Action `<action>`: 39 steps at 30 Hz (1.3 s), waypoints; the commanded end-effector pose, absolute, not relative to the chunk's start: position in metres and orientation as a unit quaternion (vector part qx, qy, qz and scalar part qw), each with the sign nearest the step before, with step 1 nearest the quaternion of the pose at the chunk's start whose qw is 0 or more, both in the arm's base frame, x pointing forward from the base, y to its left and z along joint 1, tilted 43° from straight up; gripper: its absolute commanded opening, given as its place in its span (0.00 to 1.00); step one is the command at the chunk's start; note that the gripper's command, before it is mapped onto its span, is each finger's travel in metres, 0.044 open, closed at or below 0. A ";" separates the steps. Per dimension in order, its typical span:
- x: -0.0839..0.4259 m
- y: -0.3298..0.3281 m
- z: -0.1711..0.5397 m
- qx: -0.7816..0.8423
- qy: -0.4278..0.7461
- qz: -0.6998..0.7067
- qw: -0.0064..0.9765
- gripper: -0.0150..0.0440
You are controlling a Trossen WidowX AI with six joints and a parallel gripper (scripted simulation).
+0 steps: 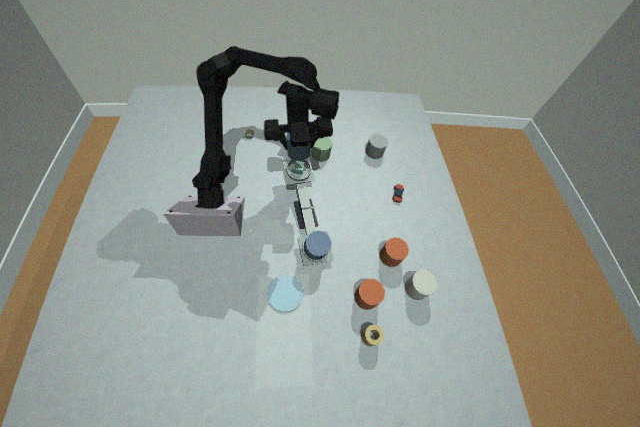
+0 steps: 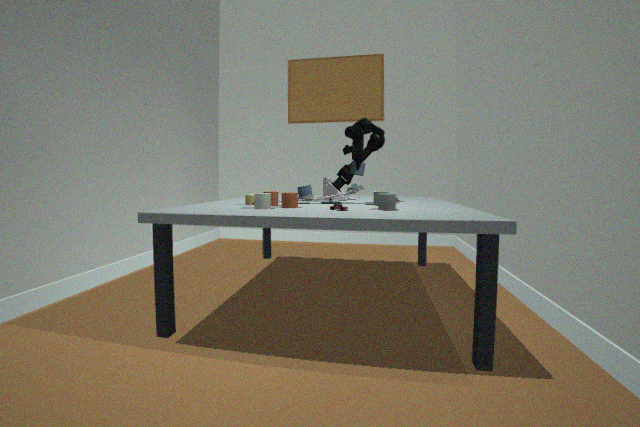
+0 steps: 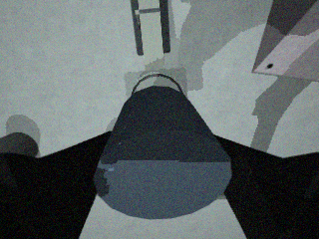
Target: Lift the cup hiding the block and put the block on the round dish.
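Note:
My gripper (image 1: 298, 145) (image 2: 357, 166) (image 3: 159, 136) is shut on a dark blue cup (image 1: 298, 152) (image 2: 360, 169) (image 3: 161, 191), held above the far end of the balance (image 1: 303, 199) (image 3: 152, 37). A small green block (image 1: 299, 167) (image 2: 354, 185) sits on that end, inside a thin ring; the held cup hides it in the wrist view. The other blue cup (image 1: 317, 244) (image 2: 304, 191) stands on the near end, slightly tilted. The balance slopes, with its block end higher. The round light-blue dish (image 1: 284, 294) lies beyond the near end, with nothing on it.
A green cup (image 1: 321, 149) stands close beside the gripper. A grey cup (image 1: 376, 146), toy car (image 1: 398, 192), two orange cups (image 1: 394, 251) (image 1: 370, 294), white cup (image 1: 421, 285) and yellow ring (image 1: 373, 335) are on the right. A small brown object (image 1: 249, 134) lies far left.

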State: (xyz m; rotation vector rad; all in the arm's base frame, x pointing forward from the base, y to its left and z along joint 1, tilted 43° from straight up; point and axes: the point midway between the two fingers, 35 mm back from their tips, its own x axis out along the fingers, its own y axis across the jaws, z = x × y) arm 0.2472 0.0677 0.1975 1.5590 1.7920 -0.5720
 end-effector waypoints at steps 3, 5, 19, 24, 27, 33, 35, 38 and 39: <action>0.248 0.067 0.197 0.601 0.688 -0.221 0.342 0.25; 0.248 0.067 0.197 0.601 0.688 -0.221 0.342 0.25; 0.248 0.067 0.197 0.601 0.688 -0.221 0.342 0.25; 0.248 0.067 0.197 0.601 0.688 -0.221 0.342 0.25; 0.248 0.067 0.197 0.601 0.688 -0.221 0.342 0.25; 0.248 0.067 0.197 0.601 0.688 -0.221 0.342 0.25; 0.248 0.067 0.197 0.601 0.688 -0.221 0.342 0.25; 0.247 0.070 0.197 0.599 0.689 -0.220 0.343 0.25; 0.246 0.074 0.197 0.598 0.690 -0.220 0.345 0.25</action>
